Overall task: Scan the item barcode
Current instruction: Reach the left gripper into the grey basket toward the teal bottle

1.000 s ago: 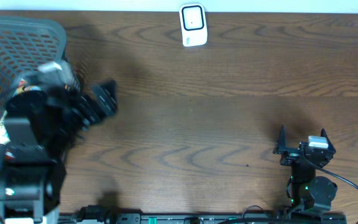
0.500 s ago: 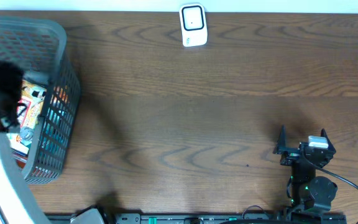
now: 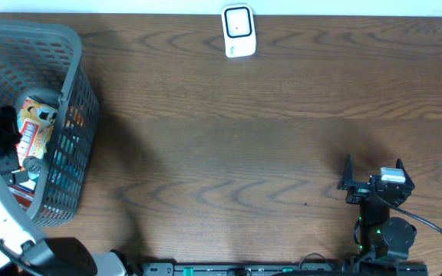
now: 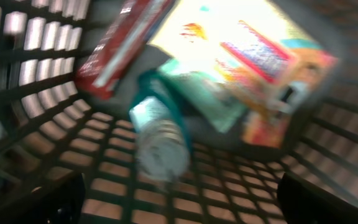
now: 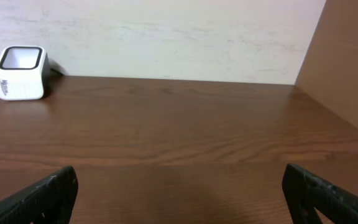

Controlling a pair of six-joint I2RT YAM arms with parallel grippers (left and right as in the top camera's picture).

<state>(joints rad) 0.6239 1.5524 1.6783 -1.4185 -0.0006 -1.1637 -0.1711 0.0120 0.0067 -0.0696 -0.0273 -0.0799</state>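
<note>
Now the left tool (image 4: 182,205) has swung from beside the basket (image 3: 74,47) to inside it, jaws wide and empty over the packet (image 3: 35,126) and bottle (image 4: 160,140) lying there. Picking seems next; the right tool (image 3: 373,170), far from the basket, waits wide too.

Wide-open bench (image 3: 244,153) through the middle, with nothing between the grey basket (image 3: 74,69) at the left edge and the right gripper (image 3: 374,167) low on the right. Only the white scanner (image 3: 238,31) stands at the far edge (well apart from both). Inside the basket it's tight: mesh walls all round, a teal bottle (image 4: 160,140) and packets (image 4: 247,68) crowding the floor beneath the spread jaws of the left gripper (image 4: 179,205).
</note>
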